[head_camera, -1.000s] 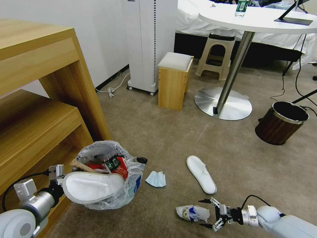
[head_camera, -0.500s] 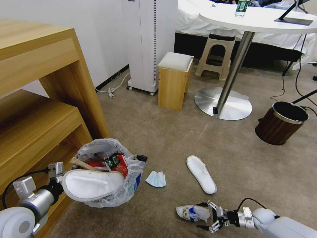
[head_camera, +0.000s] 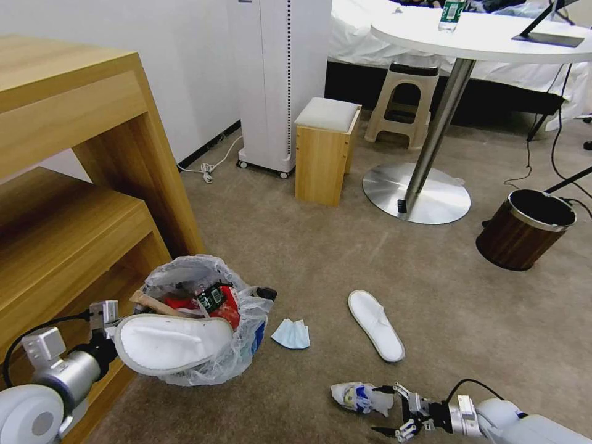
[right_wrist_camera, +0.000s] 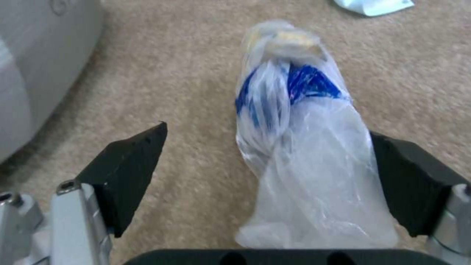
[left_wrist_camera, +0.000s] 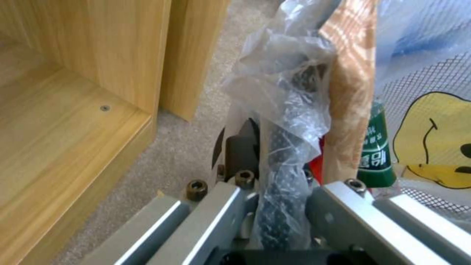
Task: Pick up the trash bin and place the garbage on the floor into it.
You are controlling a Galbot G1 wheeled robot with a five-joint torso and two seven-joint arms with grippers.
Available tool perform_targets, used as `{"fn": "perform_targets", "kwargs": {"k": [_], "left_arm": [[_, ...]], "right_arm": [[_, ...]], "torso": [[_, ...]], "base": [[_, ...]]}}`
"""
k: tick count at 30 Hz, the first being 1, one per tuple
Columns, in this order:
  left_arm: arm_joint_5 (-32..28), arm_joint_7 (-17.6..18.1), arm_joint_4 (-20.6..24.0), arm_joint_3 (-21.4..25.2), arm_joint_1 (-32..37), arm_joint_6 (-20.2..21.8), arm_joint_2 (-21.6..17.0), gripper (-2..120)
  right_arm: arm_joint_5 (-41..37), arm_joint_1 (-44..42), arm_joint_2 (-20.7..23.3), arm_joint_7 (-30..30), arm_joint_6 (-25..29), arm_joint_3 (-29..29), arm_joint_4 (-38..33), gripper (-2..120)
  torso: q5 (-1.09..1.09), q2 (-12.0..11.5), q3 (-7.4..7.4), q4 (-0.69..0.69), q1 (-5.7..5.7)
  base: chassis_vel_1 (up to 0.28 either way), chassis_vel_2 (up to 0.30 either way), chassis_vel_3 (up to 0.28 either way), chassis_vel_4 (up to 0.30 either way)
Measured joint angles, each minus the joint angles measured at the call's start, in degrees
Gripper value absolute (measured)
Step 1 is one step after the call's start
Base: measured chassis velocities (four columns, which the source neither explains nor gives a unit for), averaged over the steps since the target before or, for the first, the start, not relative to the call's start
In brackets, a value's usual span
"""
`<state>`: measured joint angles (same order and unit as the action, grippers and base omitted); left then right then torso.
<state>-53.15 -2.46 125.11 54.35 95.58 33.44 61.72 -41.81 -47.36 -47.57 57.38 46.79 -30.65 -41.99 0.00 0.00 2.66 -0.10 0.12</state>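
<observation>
The right claw (head_camera: 387, 411) sits low over the floor (head_camera: 296, 259) at the near edge of the head view, spread wide, with the crumpled blue-and-white wrapper (head_camera: 361, 398) between its fingers. In the right wrist view that wrapper (right_wrist_camera: 304, 147) lies closer to one pad than the other, so the grasp would likely go best if the claw centred itself first, dropped until the pads brush the carpet pile, and closed on the firmer printed core, not the loose clear film.

To the near left, the left claw (left_wrist_camera: 275, 206) is clamped on the bagged rim of the trash bin (head_camera: 203, 327) and holds it tilted beside the wooden shelf unit (head_camera: 74, 185). A white slipper (head_camera: 172, 345) rests across the bin's mouth, with red wrappers and a small bottle behind it. That slipper partly covers the opening, so any drop should aim for the free gap further back.

Just beyond the bin a light-blue mask (head_camera: 291, 333) lies on the floor, and a second white slipper (head_camera: 376, 324) lies near it, to the right. The floor is beige short-pile carpet. Farther off stand a small wooden stool (head_camera: 327, 148), a white tower appliance (head_camera: 277, 80), a round counter (head_camera: 481, 34) on a steel foot, and a wood-brown bin (head_camera: 525, 228).
</observation>
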Motion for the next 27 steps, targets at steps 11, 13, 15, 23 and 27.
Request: {"fn": "perform_targets", "kwargs": {"k": [11, 13, 15, 23, 27], "left_arm": [[0.0, 0.0, 1.0, 0.1, 0.5, 0.0, 0.1, 0], [-0.1, 0.0, 1.0, 0.0, 0.5, -0.1, 0.1, 0], [-0.1, 0.0, 1.0, 0.0, 0.5, -0.1, 0.2, 0], [0.3, -0.2, 0.7, -0.2, 0.5, -0.2, 0.3, 0], [0.5, -0.2, 0.3, -0.4, 0.4, -0.4, 0.4, 0]], "right_arm": [[0.9, 0.8, -1.4, -0.1, 0.0, 2.0, 4.3, 87], [1.2, 0.7, -1.4, -0.5, 0.0, 2.4, 4.2, 80], [1.3, 0.5, -1.4, -0.8, 0.0, 2.6, 3.9, 78], [1.4, 0.3, -1.0, -2.4, 0.0, 3.2, 2.3, 47], [1.6, 0.1, -0.8, -2.6, 0.0, 3.6, 1.9, 34]], "torso": [[-0.01, 0.0, 0.00, 0.00, 0.00], [0.00, 0.0, 0.00, 0.01, 0.00], [0.00, 0.0, 0.00, 0.00, 0.00], [0.00, 0.0, 0.00, 0.00, 0.00], [0.00, 0.0, 0.00, 0.00, 0.00]], "base": [[0.000, 0.000, 0.000, 0.000], [0.000, 0.000, 0.000, 0.000], [0.000, 0.000, 0.000, 0.000], [0.000, 0.000, 0.000, 0.000], [0.000, 0.000, 0.000, 0.000]]}}
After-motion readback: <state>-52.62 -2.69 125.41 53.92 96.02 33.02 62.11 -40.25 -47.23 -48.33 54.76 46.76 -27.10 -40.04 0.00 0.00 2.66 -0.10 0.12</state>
